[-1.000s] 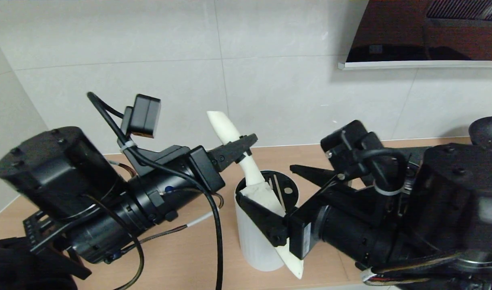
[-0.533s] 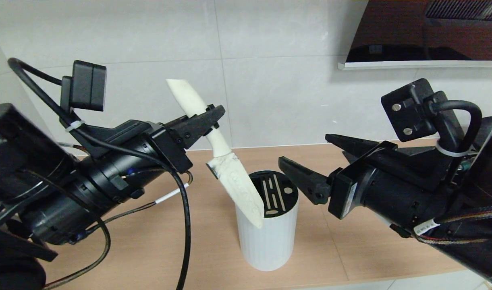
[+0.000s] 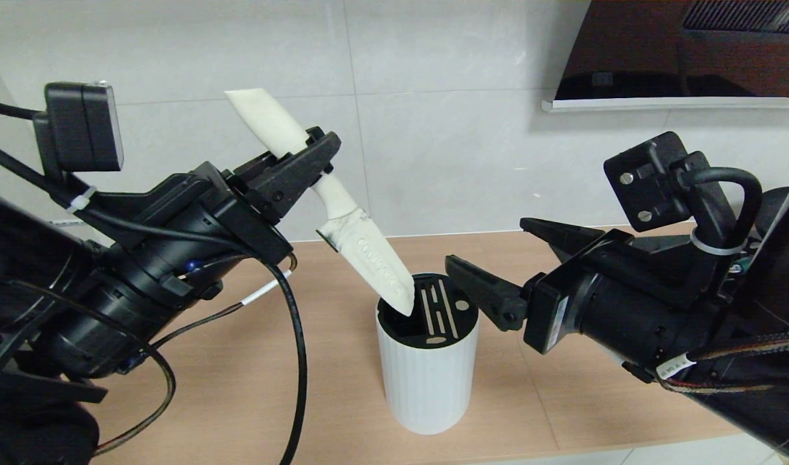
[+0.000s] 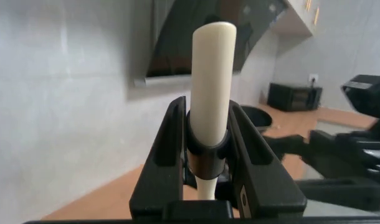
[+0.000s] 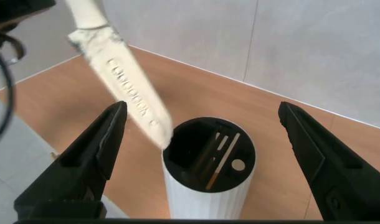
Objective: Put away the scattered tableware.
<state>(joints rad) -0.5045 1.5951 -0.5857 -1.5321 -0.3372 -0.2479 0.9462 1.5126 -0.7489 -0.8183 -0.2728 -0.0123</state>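
Observation:
A cream-white knife (image 3: 342, 219) hangs tilted, blade down, and its tip (image 3: 402, 302) is at the left rim of the white ribbed holder (image 3: 426, 374). My left gripper (image 3: 307, 169) is shut on the knife's handle (image 4: 209, 93) above and left of the holder. The holder's black top (image 5: 209, 155) has narrow slots, and the blade (image 5: 131, 93) meets its rim. My right gripper (image 3: 504, 271) stands open to the right of the holder, level with its top, with nothing between its fingers (image 5: 90, 155).
The holder stands on a wooden counter (image 3: 291, 387) near its front edge. A grey tiled wall (image 3: 433, 148) runs behind it. A dark range hood (image 3: 685, 51) hangs at the upper right. Loose cables (image 3: 291, 361) droop from the left arm over the counter.
The left gripper has risen and moved left with the knife, bringing the blade from beside the holder up to its rim. The right gripper stayed open and drew back right.

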